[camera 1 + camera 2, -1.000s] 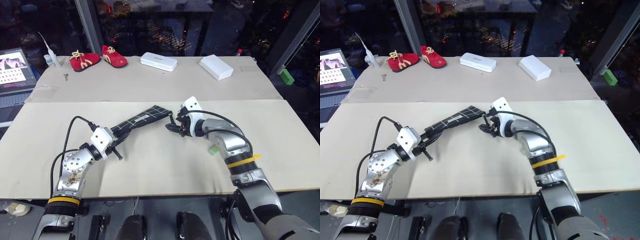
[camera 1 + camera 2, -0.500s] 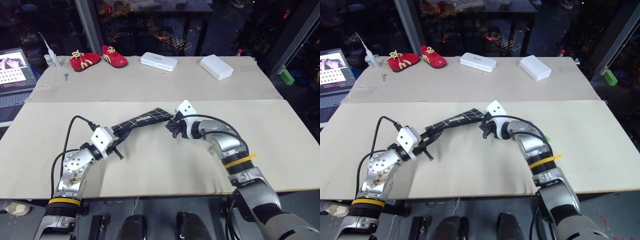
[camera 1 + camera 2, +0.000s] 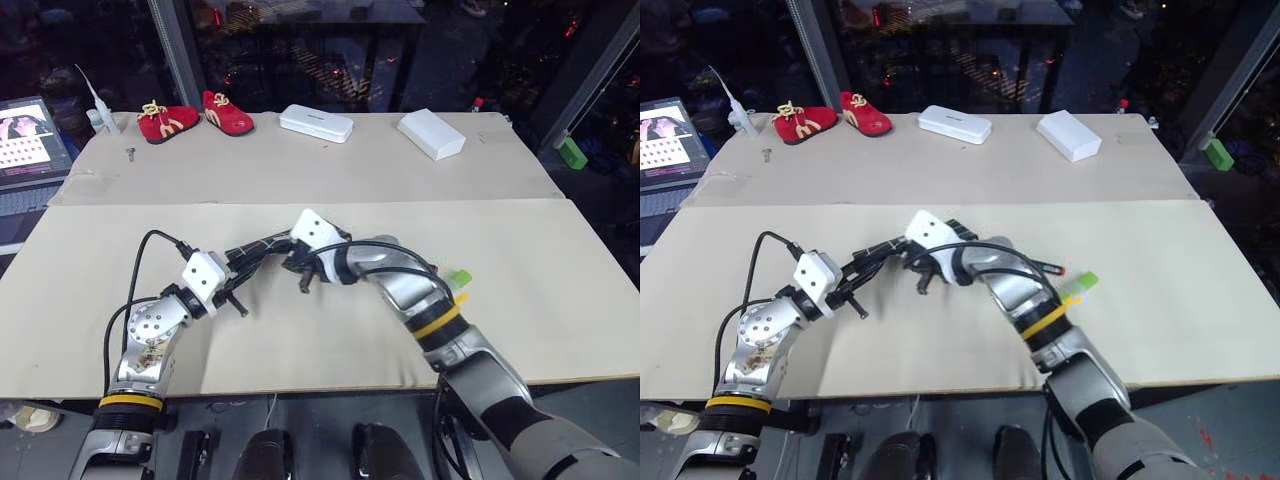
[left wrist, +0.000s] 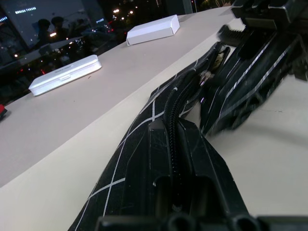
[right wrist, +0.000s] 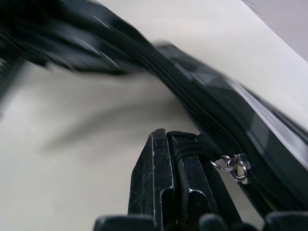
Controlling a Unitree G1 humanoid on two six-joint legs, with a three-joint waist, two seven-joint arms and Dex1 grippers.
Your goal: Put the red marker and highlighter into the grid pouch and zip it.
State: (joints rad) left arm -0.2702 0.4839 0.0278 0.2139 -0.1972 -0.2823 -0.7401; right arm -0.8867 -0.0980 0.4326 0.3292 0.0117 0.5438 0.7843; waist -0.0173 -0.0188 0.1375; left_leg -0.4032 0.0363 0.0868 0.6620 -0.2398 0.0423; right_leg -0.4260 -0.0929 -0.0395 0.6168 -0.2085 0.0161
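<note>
The grid pouch (image 3: 268,245) hangs between my two grippers just above the table, black with white lines. My left gripper (image 3: 237,272) is shut on its near end, the zipper running between the fingers (image 4: 159,144). My right gripper (image 3: 303,280) is shut on the zipper cord (image 5: 192,149), beside a small metal ring (image 5: 236,166), close to the left gripper. The lime-green highlighter (image 3: 1080,283) lies on the table by my right forearm. The red marker (image 3: 1052,269) lies just beside it, its red end showing.
Two red shoes (image 3: 168,120) and two white cases (image 3: 317,123), (image 3: 432,133) sit along the far side of the table. A laptop (image 3: 30,140) stands off the far left corner. A green block (image 3: 572,152) rests beyond the right edge.
My right gripper closed on the zipper cord and slid left along the pouch toward the left gripper. The highlighter and marker, hidden behind the right arm before, now show. The left arm stayed still.
</note>
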